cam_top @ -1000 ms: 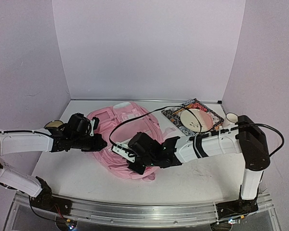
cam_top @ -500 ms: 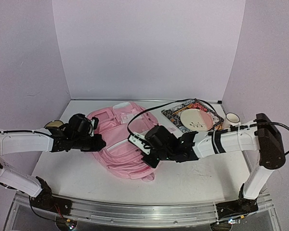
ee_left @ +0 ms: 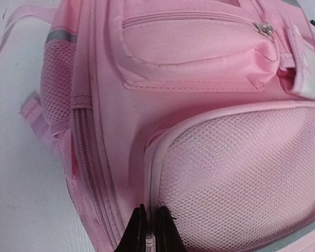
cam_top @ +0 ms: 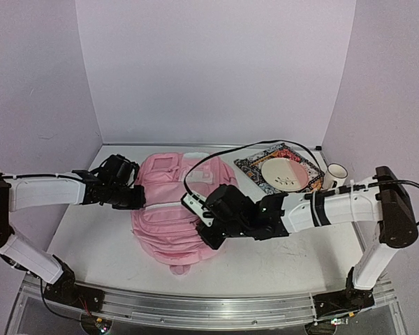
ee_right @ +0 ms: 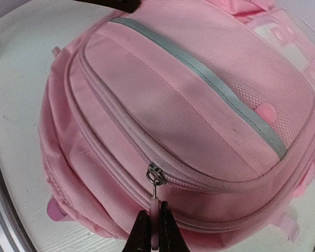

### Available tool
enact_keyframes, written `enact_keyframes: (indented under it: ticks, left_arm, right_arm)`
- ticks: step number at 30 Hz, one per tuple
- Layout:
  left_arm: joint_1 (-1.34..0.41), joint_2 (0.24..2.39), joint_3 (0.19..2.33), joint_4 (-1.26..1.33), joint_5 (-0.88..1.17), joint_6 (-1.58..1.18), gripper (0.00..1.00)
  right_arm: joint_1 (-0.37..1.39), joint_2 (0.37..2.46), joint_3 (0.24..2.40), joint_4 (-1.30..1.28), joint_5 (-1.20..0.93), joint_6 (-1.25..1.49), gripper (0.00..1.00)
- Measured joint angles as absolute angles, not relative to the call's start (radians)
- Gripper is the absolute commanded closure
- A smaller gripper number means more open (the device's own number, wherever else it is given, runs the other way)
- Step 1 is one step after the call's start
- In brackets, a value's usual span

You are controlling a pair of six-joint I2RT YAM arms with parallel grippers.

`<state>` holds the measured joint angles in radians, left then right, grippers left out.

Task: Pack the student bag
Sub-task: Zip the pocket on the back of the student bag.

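Right wrist view shows the right gripper [ee_right: 151, 223] pinched shut on the zipper pull [ee_right: 155, 207] of the pink backpack [ee_right: 189, 115], with the slider sitting on the near side of the front panel. To one side of the slider the zip line reads closed; on the other side I cannot tell. Left wrist view shows the left gripper [ee_left: 149, 228] with fingers together, nipping fabric at the bag's side seam. From the top external view the backpack lies flat at the worktop's middle, towards the left. A plate [cam_top: 284, 172] on a patterned cloth [cam_top: 255, 165] and a mug [cam_top: 334, 172] remain outside at the far right corner. Contents are not visible. Judgement: zipping is in hand; whether closing or opening cannot be settled.
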<state>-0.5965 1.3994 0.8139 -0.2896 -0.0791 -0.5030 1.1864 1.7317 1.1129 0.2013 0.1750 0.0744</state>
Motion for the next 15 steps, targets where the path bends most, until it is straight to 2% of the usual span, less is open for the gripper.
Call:
enact_keyframes:
  ticks: [2, 5, 10, 15]
  left_arm:
    - [-0.588, 1.425, 0.848, -0.308, -0.098, -0.476, 0.92]
    - [-0.581, 1.442, 0.879, -0.324, -0.129, -0.455, 0.71]
    - [-0.561, 1.412, 0.888, -0.332, -0.16, -0.485, 0.59]
    - [-0.555, 1.24, 0.825, -0.333, -0.106, -0.57, 0.53]
  right_arm:
    - [1.206, 1.762, 1.145, 0.201, 0.154, 0.1, 1.0]
    - [1.224, 1.817, 1.204, 0.199, 0.128, 0.135, 1.0]
    - [1.242, 1.896, 1.297, 0.192, 0.12, 0.188, 1.0]
    - [1.249, 1.941, 1.364, 0.184, 0.123, 0.212, 1.0]
